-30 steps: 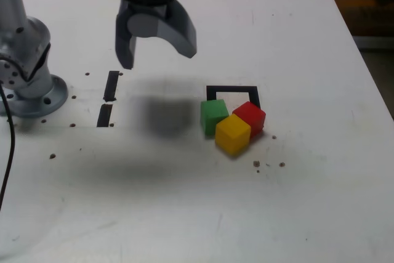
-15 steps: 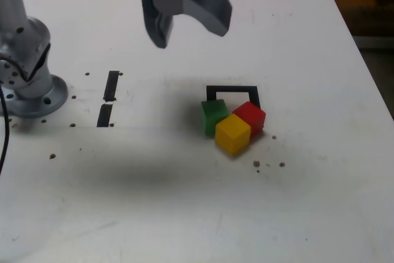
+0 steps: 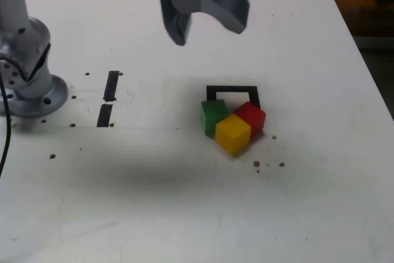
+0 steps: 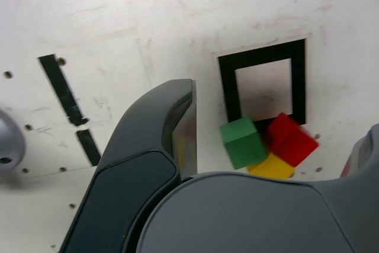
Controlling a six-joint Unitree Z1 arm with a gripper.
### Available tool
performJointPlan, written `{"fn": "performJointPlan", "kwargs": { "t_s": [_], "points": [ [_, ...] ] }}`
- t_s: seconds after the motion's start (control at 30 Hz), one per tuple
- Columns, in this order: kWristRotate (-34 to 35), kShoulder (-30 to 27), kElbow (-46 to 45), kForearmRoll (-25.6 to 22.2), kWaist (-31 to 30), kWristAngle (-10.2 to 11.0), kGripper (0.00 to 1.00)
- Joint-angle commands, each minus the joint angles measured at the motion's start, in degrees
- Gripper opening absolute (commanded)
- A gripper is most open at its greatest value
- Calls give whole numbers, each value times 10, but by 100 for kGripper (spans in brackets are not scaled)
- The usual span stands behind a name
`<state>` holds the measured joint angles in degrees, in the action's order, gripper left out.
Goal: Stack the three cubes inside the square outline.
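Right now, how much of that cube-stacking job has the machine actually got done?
Nothing is stacked yet. The green cube, yellow cube and red cube all sit on the table in a tight cluster at the near edge of the square outline, whose white inside looks mostly bare. The pincer hangs open and empty above the table. All three cubes are left to place.

Tool (image 4: 278,140) is hanging wide open over the white table (image 4: 148,16), nothing in it. Green cube (image 4: 243,142), red cube (image 4: 290,140) and yellow cube (image 4: 272,167) sit bunched together, overlapping one edge of the square outline (image 4: 225,87). Two black tape strips (image 4: 62,90) are off to the side.
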<state>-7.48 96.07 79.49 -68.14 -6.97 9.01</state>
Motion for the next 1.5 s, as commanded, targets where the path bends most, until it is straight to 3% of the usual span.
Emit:
{"fn": "performJointPlan", "kwargs": {
  "t_s": [0.0, 0.33, 0.83, 1.1, 1.47],
  "points": [
    [5, 4, 2, 15, 0, 5, 99],
    [-44, 44, 23, 39, -12, 1, 99],
    [-49, 98, 15, 83, -47, 5, 98],
    [-56, 120, 17, 95, -81, 29, 97],
    [-103, 123, 4, 75, -112, 63, 96]
  ]
}}
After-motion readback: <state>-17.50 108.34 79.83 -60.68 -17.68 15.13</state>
